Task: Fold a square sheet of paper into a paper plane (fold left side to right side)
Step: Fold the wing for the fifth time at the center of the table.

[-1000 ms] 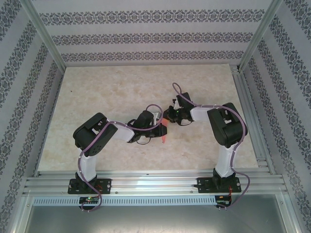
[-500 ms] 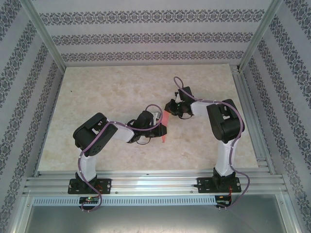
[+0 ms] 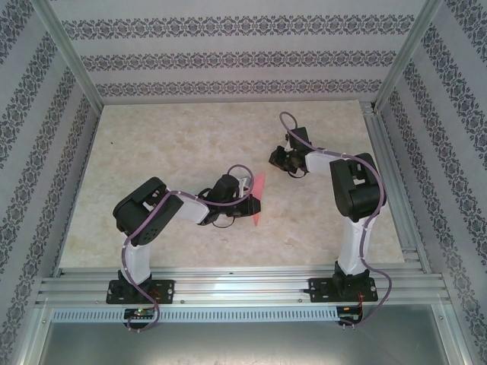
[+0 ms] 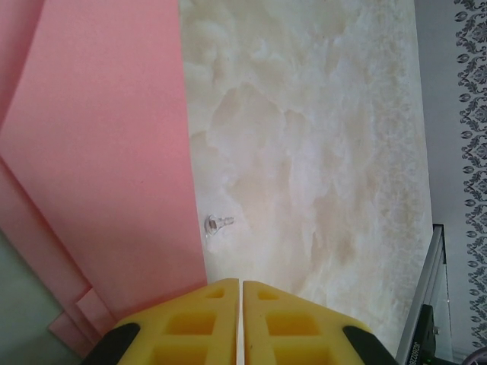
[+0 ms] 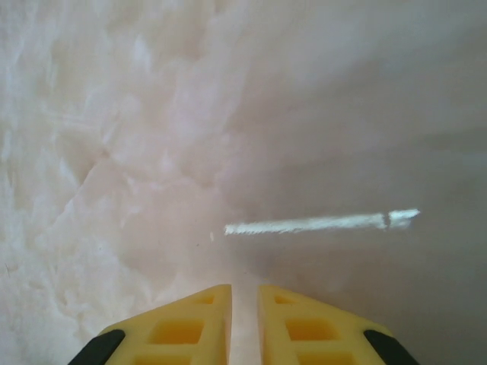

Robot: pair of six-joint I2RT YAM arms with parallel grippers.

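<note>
Left gripper (image 4: 241, 283), jaws shut together, sits at the edge of the thin pink-red folded paper sheet (image 4: 106, 152) lying near mid-table; any drag could skew or spring its loose layers, since the farther right gripper (image 5: 243, 287), jaws slightly apart and empty, pins nothing.

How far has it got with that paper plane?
Well along, I'd guess. Done: the paper is folded into a narrow, layered strip. In hand: the left gripper, shut, sits at its edge; the right gripper hovers over the table, slightly open and empty. Left: I see no spread wings, so final shaping probably remains.
</note>
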